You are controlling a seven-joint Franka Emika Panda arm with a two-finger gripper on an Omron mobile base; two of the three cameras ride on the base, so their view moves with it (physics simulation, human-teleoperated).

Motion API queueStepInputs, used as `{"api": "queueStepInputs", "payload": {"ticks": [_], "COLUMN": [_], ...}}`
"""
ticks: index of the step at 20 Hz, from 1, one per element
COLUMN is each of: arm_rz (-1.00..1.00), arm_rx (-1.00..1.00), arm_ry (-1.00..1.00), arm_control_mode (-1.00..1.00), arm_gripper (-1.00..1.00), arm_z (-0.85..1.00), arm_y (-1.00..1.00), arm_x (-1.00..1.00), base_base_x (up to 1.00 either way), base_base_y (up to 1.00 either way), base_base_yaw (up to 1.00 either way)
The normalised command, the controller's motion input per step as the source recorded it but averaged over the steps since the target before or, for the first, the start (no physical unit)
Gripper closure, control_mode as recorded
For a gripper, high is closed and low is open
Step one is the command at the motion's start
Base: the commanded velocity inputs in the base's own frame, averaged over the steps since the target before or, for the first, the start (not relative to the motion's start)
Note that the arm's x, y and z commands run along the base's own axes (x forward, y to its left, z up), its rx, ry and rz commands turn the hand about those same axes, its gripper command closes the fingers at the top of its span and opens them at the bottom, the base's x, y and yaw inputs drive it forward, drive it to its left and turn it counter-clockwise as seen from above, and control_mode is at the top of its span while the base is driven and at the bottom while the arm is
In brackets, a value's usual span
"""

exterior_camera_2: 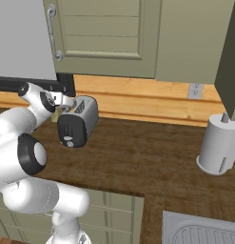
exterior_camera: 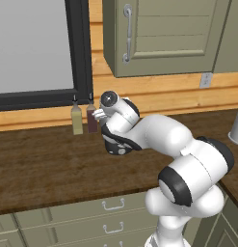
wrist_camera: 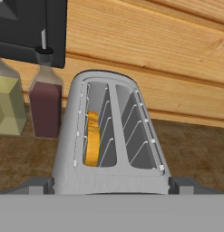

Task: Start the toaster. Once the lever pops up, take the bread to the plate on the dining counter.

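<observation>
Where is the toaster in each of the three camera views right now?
Left base view: not visible; the arm covers the spot beside the bottles.
Right base view: the toaster sits left of centre on the worktop, black end panel facing the camera.
Hand view: bottom centre, seen from above, the bread in its left slot.
Shared landmark: the dark red bottle by the wall.

The white arm [exterior_camera: 188, 169] is folded across the lower right of the left base view, and the gripper [wrist_camera: 111, 185] is held wide open.
</observation>
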Motion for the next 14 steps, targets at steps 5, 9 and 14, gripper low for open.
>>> {"api": "queueStepInputs", "payload": {"ticks": [5,9,14], "arm_rz": [0.00,0.00,0.00], "arm_rx": [0.00,0.00,0.00], "arm_ry": [0.00,0.00,0.00], "arm_control_mode": [-1.00,-1.00,-1.00], "arm_gripper": [-1.00,-1.00,-1.00], "arm_z": [0.00,0.00,0.00], "arm_y": [0.00,0.00,0.00], "arm_x": [0.00,0.00,0.00], "base_base_x": [0.00,0.00,0.00], "base_base_y": [0.00,0.00,0.00], "base_base_yaw": [0.00,0.00,0.00]}}
